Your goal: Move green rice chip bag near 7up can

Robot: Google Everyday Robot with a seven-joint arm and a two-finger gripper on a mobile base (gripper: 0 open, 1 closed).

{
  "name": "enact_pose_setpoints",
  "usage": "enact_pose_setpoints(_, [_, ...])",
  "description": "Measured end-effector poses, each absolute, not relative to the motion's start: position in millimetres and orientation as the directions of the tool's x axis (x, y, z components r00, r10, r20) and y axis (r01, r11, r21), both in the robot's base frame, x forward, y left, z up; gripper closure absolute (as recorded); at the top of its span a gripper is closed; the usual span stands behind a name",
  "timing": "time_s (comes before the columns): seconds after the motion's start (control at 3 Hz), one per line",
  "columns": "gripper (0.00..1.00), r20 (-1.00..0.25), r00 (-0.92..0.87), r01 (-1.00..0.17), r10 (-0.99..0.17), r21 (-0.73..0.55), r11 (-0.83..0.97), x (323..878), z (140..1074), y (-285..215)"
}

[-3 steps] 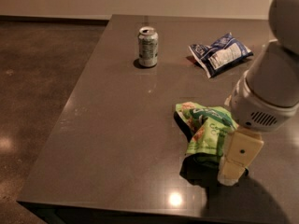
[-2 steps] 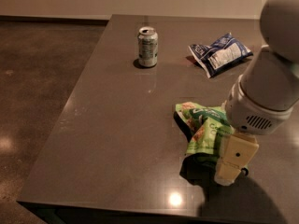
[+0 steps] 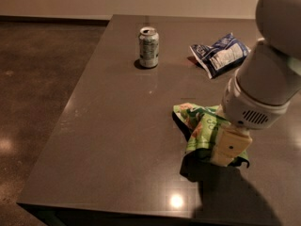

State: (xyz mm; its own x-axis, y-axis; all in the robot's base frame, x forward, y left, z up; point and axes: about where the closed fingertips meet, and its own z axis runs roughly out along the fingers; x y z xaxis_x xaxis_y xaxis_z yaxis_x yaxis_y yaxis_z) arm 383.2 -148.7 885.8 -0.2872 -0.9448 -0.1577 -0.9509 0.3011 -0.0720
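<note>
The green rice chip bag (image 3: 200,128) sits crumpled on the near right part of the dark table (image 3: 117,140), bunched up rather than flat, with a dark shadow spreading under its lower edge. My gripper (image 3: 229,148) is at the bag's right side, its cream-coloured end overlapping the lower right corner of the pouch. From this angle I cannot tell whether it is clamped on the bag or only pressed up against it. Above it, my thick white wrist and arm (image 3: 263,88) rise toward the upper right and cover the bag's right edge.

The 7up can (image 3: 148,47) stands upright toward the far side of the table, well apart from the bag, up and to the left of it. A blue-and-white snack bag (image 3: 220,53) lies flat to the right of the can, near the far right of the table, between the can and my arm. A brown polished floor (image 3: 37,79) shows to the left of the table.
</note>
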Motion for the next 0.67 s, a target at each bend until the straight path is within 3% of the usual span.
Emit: enact_pose_setpoints(0.67, [0.99, -0.188, -0.235, -0.958, -0.954, -0.119, 0.259, 415.9, 894.3, -126.9])
